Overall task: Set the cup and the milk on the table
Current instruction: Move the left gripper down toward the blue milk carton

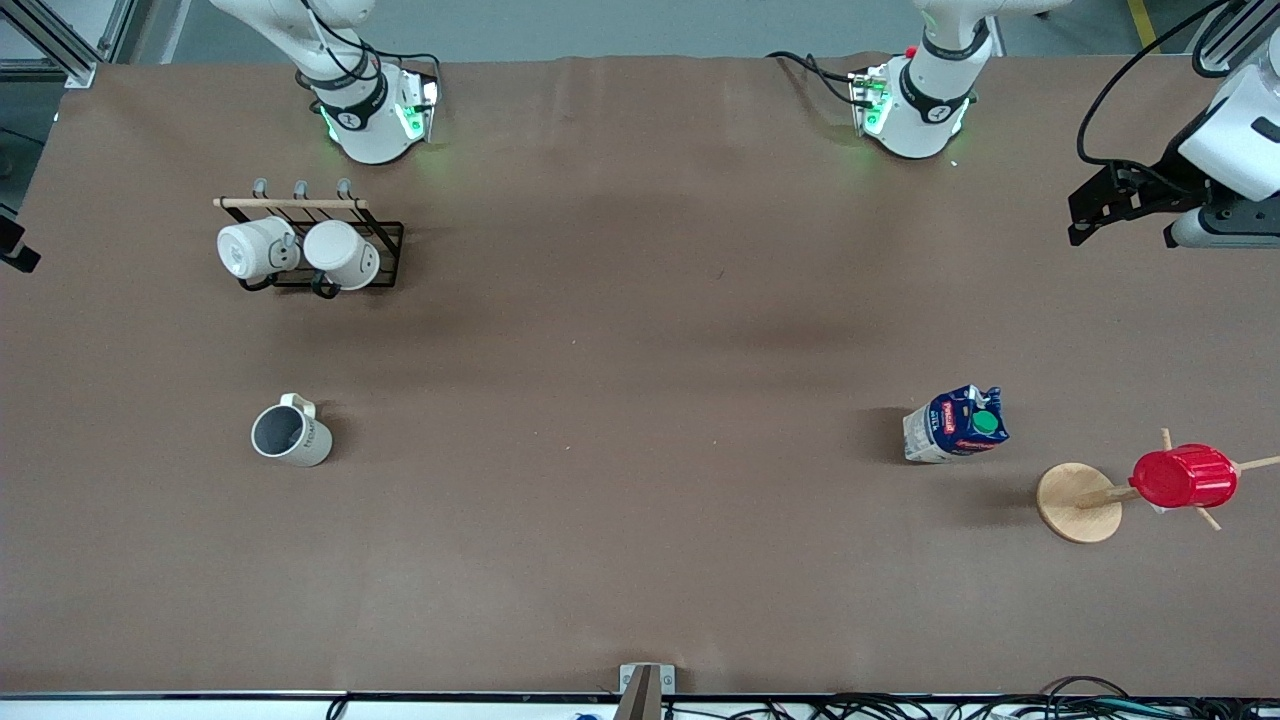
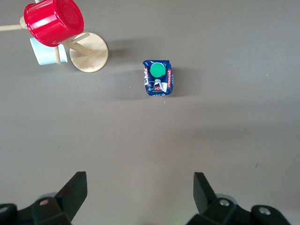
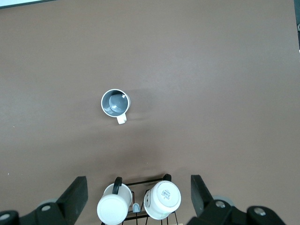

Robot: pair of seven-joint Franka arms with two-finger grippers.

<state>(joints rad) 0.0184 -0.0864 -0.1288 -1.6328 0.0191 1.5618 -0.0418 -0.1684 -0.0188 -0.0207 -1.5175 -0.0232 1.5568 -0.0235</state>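
Note:
The cup [image 1: 290, 436], cream-white with a dark grey inside, stands upright on the brown table [image 1: 640, 350] toward the right arm's end; it also shows in the right wrist view [image 3: 115, 102]. The milk [image 1: 955, 425], a carton with a blue top and a green cap, stands upright toward the left arm's end and shows in the left wrist view [image 2: 158, 77]. My left gripper [image 2: 139, 180] is open and empty, high over bare table beside the milk. My right gripper [image 3: 138, 180] is open and empty, high over the mug rack.
A black wire rack [image 1: 385, 240] with a wooden bar holds two whiter mugs [image 1: 255, 248] [image 1: 342, 254], farther from the front camera than the cup. A red ribbed cup [image 1: 1185, 476] hangs on a wooden peg stand [image 1: 1078, 502] beside the milk.

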